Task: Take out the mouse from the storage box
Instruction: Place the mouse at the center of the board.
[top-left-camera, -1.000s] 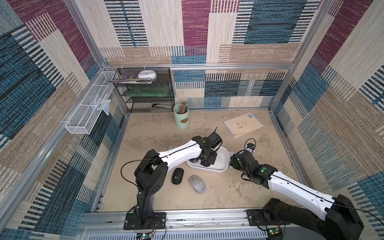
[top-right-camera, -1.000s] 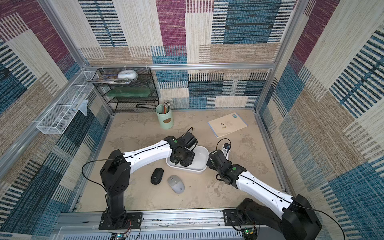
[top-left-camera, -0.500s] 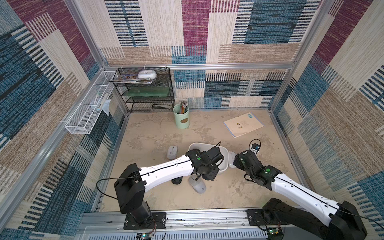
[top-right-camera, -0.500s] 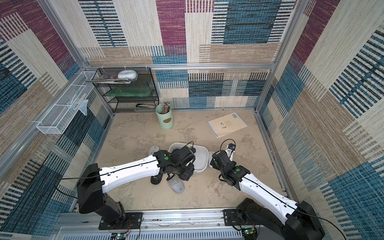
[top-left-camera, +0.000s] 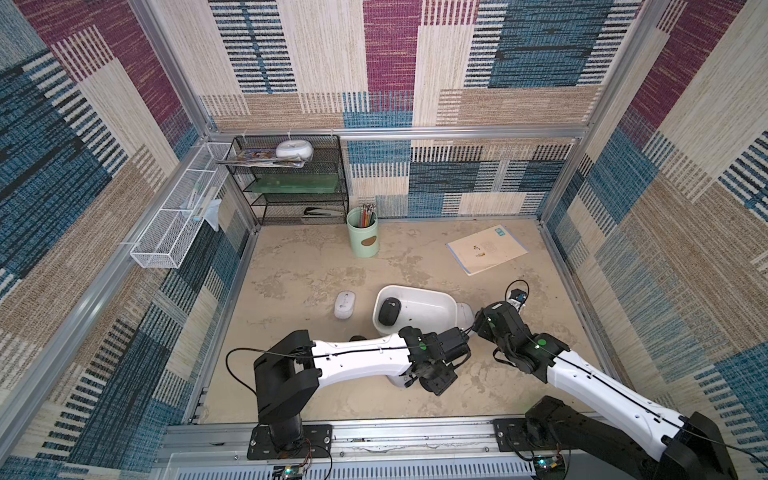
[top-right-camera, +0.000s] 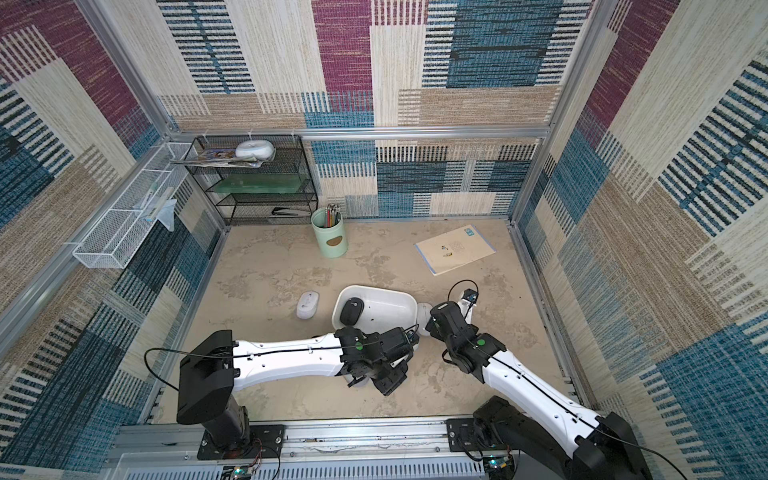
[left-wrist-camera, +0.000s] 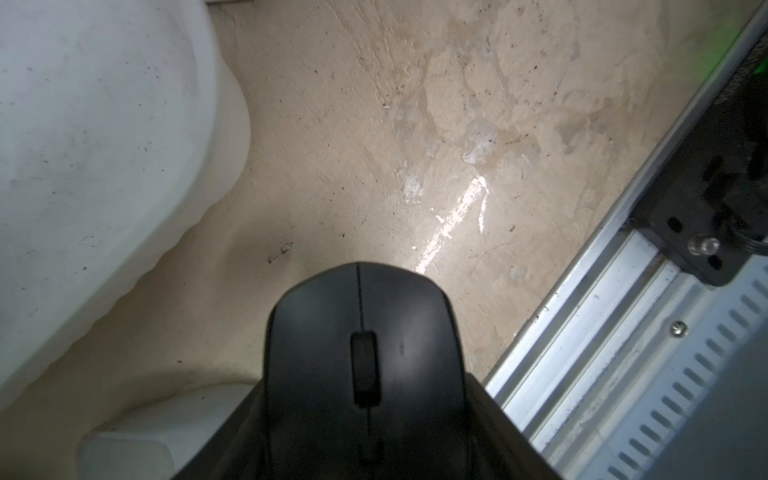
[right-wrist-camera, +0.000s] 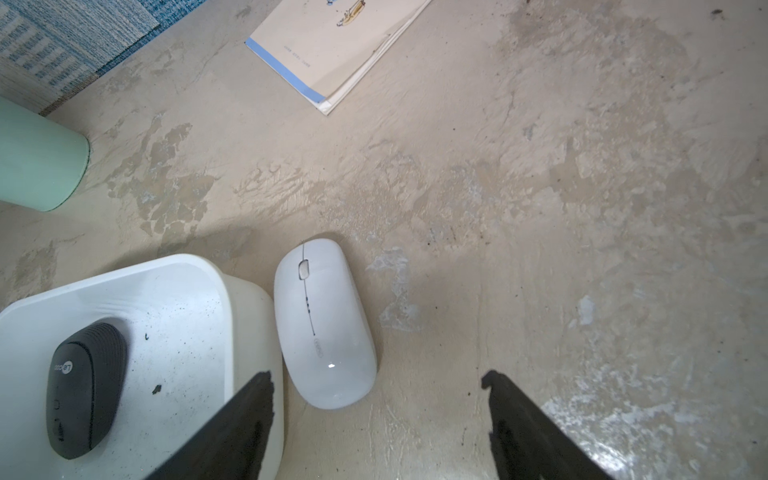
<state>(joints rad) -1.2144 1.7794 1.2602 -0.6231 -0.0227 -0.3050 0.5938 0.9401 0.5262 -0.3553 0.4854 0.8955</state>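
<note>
Left wrist view: left gripper (left-wrist-camera: 361, 384) grasping black mouse (left-wrist-camera: 361, 332).
Right wrist view: right gripper (right-wrist-camera: 376, 376) released; white mouse (right-wrist-camera: 324, 324) beside box (right-wrist-camera: 249, 316).
Box: dark mouse (right-wrist-camera: 83, 386) inside.

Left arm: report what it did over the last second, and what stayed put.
The left gripper drew back out of the storage box toward the front rail, carrying a black mouse clamped between its jaws. Nothing was let go. With the arm gone, a second black mouse shows inside the box. The box, the pen cup and the booklet stayed put.
</note>
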